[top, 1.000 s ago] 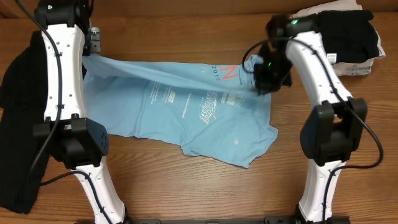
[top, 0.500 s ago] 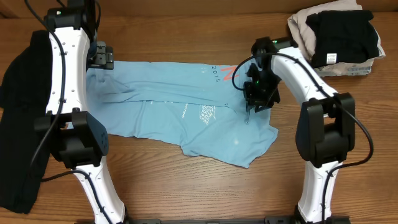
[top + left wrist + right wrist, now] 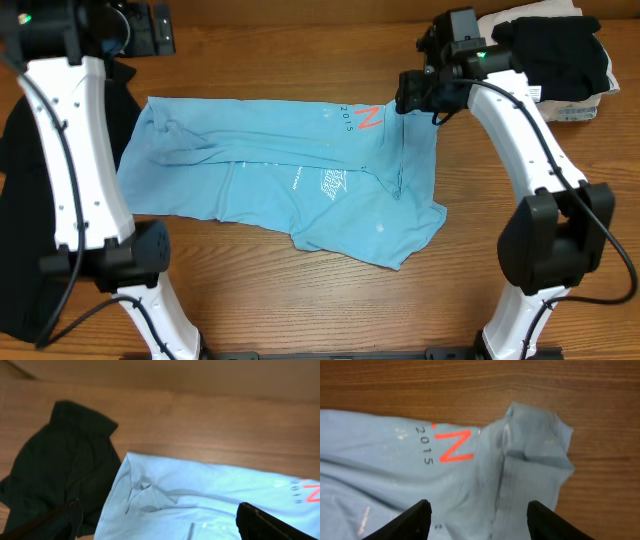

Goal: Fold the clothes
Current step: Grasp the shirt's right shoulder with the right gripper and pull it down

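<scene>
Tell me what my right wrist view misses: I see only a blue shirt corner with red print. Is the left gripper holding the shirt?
Observer: No, the left gripper is open, with nothing between its fingers.
Operator: How does the whole shirt lie?
Observer: The T-shirt is spread sideways across the table between the two arms, creased and lopsided.
Operator: Anything else nearby?
Observer: A black garment lies beside the shirt's left edge.

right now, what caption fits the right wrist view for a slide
Open right gripper hovering over the light blue T-shirt near its red N print, wooden table beyond.
</scene>
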You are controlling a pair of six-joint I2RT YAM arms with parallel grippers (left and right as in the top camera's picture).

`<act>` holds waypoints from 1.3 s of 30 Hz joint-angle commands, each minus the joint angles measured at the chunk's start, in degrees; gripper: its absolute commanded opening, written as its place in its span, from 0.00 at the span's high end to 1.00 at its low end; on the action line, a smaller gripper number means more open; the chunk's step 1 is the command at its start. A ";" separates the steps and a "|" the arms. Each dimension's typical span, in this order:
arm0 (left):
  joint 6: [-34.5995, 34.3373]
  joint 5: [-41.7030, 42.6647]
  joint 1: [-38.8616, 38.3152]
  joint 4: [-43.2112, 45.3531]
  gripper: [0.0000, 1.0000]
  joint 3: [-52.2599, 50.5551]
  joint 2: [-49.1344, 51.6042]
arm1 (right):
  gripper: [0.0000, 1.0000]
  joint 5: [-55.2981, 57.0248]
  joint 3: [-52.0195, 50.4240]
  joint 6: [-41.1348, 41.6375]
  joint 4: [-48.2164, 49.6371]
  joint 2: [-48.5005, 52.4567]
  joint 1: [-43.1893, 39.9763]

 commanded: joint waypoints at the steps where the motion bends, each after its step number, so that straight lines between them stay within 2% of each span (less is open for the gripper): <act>1: -0.33 2.60 0.37 -0.28 0.00 0.55 -0.42 | 0.35 1.70 -0.74 0.09 2.10 3.89 0.70; 14: -0.20 2.49 0.37 -1.29 0.00 -0.13 -0.33 | 0.39 7.13 -0.79 -1.92 7.65 12.57 0.74; 19: -0.20 2.49 0.37 -1.31 0.00 -0.13 -0.33 | 0.45 8.20 -0.79 -1.95 7.76 13.75 0.72; 24: -0.20 2.49 0.37 -1.31 0.00 -0.13 -0.33 | 0.57 11.21 -0.79 -1.95 7.82 13.75 0.61; 28: -0.17 2.49 0.37 -1.29 0.00 -0.13 -0.33 | 0.60 11.87 -0.79 -3.45 7.98 13.77 0.61; 33: -0.17 2.49 0.37 -1.31 0.00 -0.13 -0.33 | 0.68 12.00 -0.79 -3.41 8.28 14.27 0.61; 36: -0.17 2.49 0.37 -1.31 0.00 -0.13 -0.33 | 0.76 12.00 -0.79 -3.41 8.17 14.93 0.61; 39: -0.17 2.47 0.37 -1.49 0.00 -0.13 -0.33 | 0.94 11.72 -0.79 -3.37 7.72 15.23 0.61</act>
